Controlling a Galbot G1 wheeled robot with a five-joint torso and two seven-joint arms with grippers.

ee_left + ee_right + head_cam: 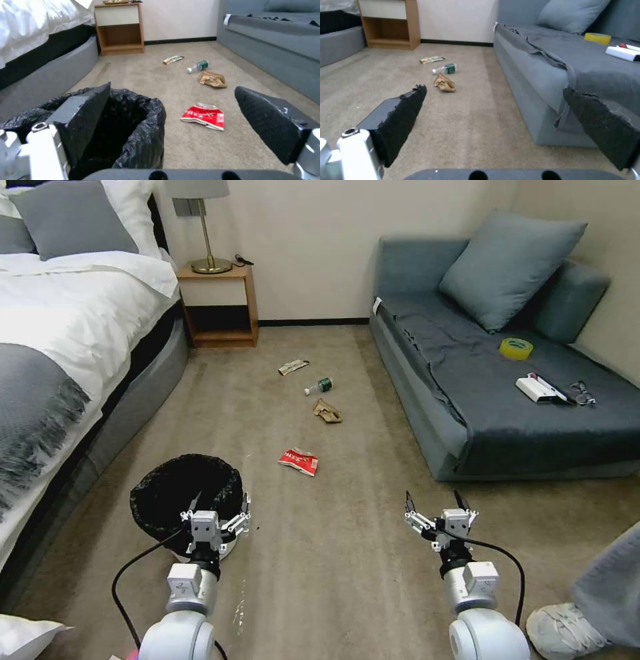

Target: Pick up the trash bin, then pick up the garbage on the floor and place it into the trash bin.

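Note:
The trash bin [175, 499], white with a black bag over its rim, stands on the carpet at the near left. My left gripper [222, 503] is open above its near side; in the left wrist view one finger [83, 117] shows in front of the bin [146, 130] and the other over carpet. Beyond lies the garbage: a red-and-white wrapper [299, 461], tan crumpled paper [327, 411], a small green-labelled bottle [319, 386] and a flat wrapper [293, 367]. My right gripper [433, 499] hangs open over bare carpet near the sofa, holding nothing.
A bed [67, 333] runs along the left and a wooden nightstand [219, 303] stands at the back wall. A grey sofa [480, 400] on the right holds a yellow tape roll [516, 348], a white box and glasses. A person's shoe [567, 628] is at the near right.

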